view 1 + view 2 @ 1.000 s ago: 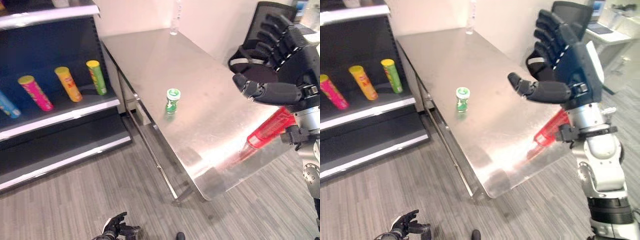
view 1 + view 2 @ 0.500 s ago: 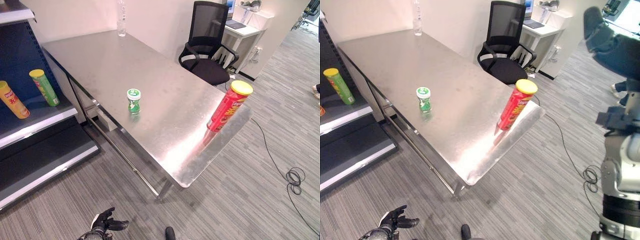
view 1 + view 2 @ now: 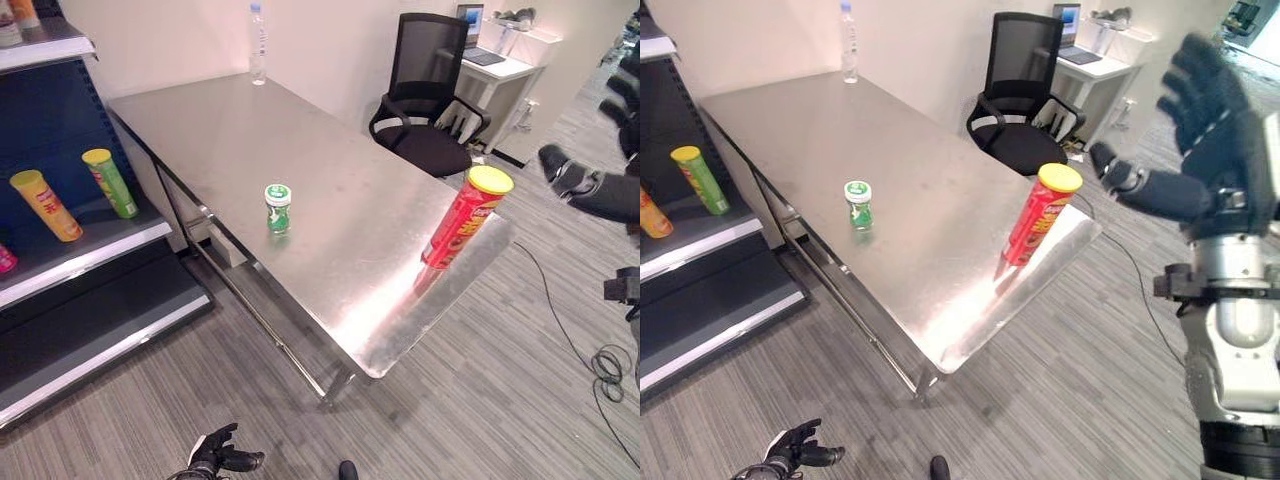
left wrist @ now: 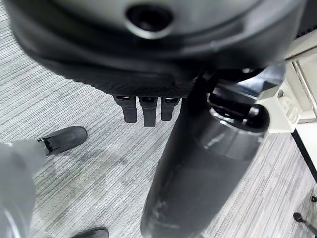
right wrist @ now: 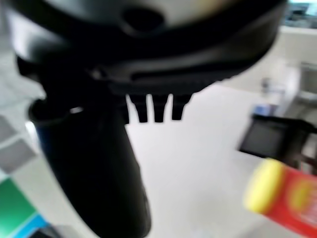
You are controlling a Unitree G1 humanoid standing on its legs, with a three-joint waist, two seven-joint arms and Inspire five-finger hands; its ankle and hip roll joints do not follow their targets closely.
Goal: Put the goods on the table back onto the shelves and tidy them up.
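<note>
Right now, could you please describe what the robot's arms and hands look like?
The right hand is dark navy-black, with blocky segmented fingers and a thick rounded thumb. It sits on a silver-grey metal arm built of rounded cylindrical sections, with a black clamp-like collar at the wrist and a black ribbed band lower down. The left hand is equally dark, on the same kind of arm.

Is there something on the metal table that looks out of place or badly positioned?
Yes. The red chip can with a yellow lid stands at the table's right end, close to the edge, so a nudge might tip it off. The small green bottle stands alone near the middle. Both belong on the shelves. Nothing looks spilled or damaged.
</note>
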